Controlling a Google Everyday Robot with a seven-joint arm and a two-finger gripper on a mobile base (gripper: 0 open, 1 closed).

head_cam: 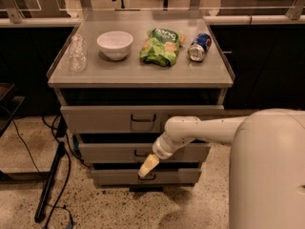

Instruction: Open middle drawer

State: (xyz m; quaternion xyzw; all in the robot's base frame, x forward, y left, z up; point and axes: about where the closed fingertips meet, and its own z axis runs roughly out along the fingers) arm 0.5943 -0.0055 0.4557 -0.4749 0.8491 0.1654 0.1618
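Observation:
A grey cabinet has three drawers. The middle drawer has a low wide front and a small dark pull handle. It sits slightly out from the cabinet, with a dark gap above it. My gripper hangs from the white arm in front of the drawers. Its yellowish tip points down-left, just below the middle drawer's handle and over the top of the lowest drawer.
The tall top drawer is above. On the cabinet top stand a clear bottle, a white bowl, a green chip bag and a blue can. A black stand and cables lie on the floor at left.

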